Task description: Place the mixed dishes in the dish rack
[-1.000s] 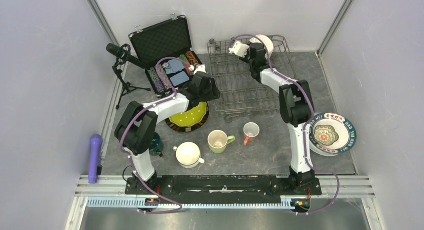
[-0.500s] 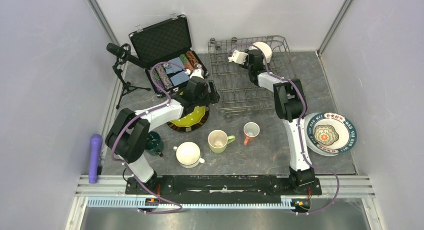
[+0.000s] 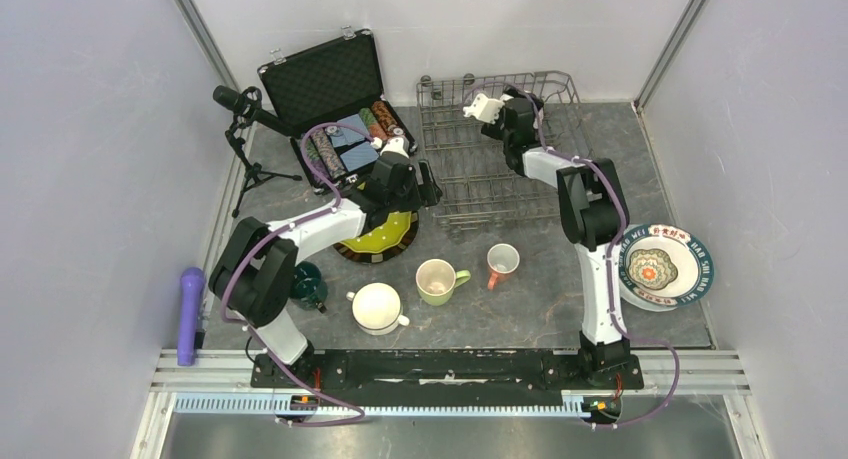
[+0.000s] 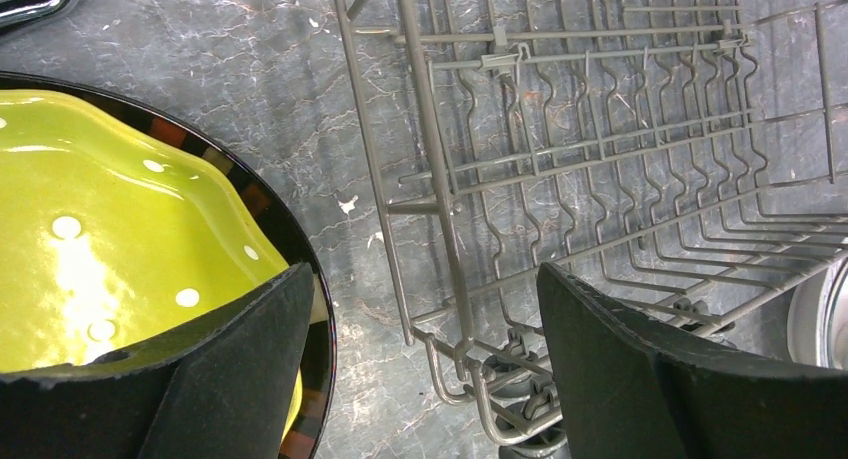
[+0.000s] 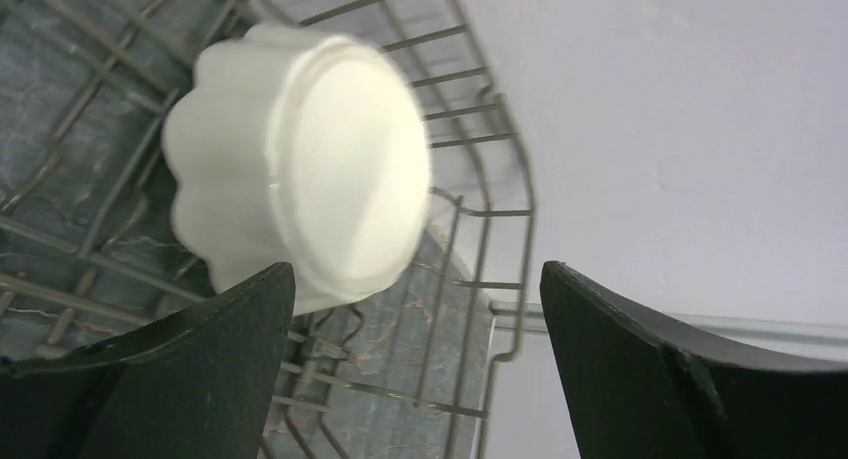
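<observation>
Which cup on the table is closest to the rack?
The pink mug. It sits just before the rack's near edge; the green mug, white mug and teal mug are farther off.

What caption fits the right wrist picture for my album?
Open right gripper facing a white fluted ceramic bowl lying on its side in the grey wire dish rack.

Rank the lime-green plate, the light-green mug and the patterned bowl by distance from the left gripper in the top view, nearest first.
From the left gripper:
1. the lime-green plate, right beside it, partly under the arm.
2. the light-green mug, centre, toward the near edge.
3. the patterned bowl, far right side.
</observation>
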